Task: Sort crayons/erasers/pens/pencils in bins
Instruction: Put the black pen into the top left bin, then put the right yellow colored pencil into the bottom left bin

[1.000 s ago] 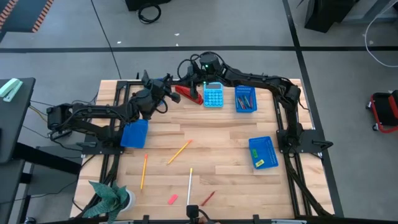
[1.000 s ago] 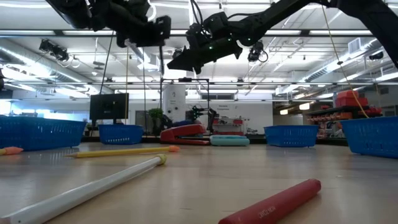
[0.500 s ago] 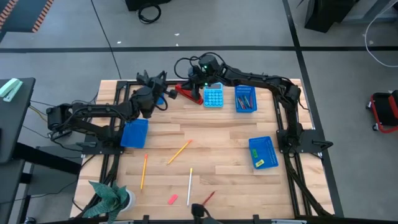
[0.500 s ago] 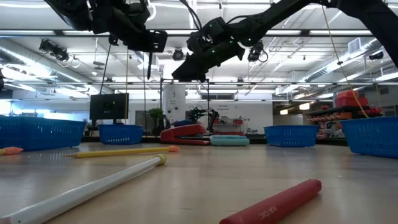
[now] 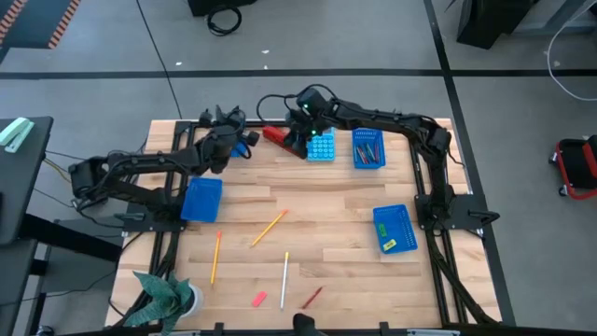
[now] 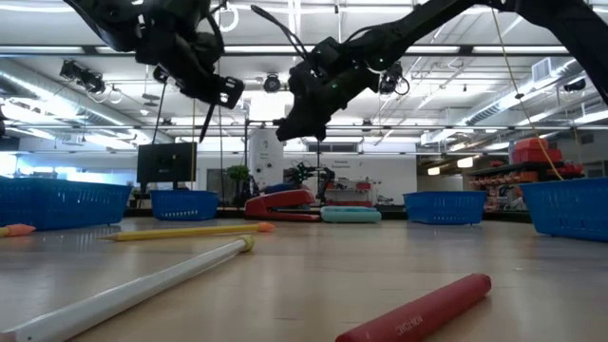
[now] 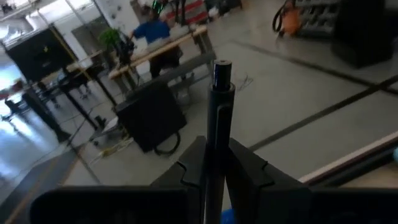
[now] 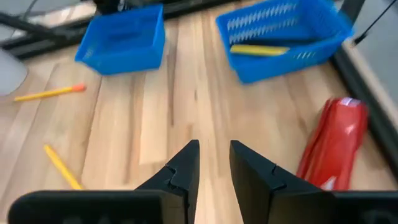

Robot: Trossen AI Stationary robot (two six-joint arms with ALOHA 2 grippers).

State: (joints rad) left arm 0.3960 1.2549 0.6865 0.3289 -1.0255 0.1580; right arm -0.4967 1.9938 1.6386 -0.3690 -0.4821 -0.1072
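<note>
My left gripper point(image 5: 229, 138) is shut on a black pen point(image 7: 217, 106) high above the far-left blue bin point(image 5: 245, 144). In the low view the pen point(image 6: 204, 119) hangs below the gripper point(image 6: 211, 93). The right wrist view shows a yellow pencil point(image 8: 258, 50) lying in that bin point(image 8: 292, 28). My right gripper point(image 5: 298, 140) is open and empty over the red stapler point(image 5: 274, 136); its fingers point(image 8: 214, 163) stand a little apart. Two orange pencils point(image 5: 269, 227) point(image 5: 216, 257), a white pencil point(image 5: 284, 278), a red crayon point(image 5: 312, 298) and a pink eraser point(image 5: 259, 299) lie on the table. My left gripper pinches the pen's shaft point(image 7: 214, 146) between its two fingers. The pen lies along the fingers, and its end point(image 7: 221, 67) sticks out well past their tips. The pen is lifted clear of the table and bin, pointing down at a slight slant.
A light-blue calculator point(image 5: 322, 146) lies beside the stapler. A bin with sticks point(image 5: 367, 147) stands at the far right, a bin with erasers point(image 5: 395, 227) at the right, and another bin point(image 5: 201, 200) at the left. A plant point(image 5: 166, 297) stands at the near-left corner.
My left gripper has sunk a little and tipped, so the pen now hangs slanting below it. My right gripper has gone down and toward the near edge, and has tipped from nearly level to pointing down over the stapler.
</note>
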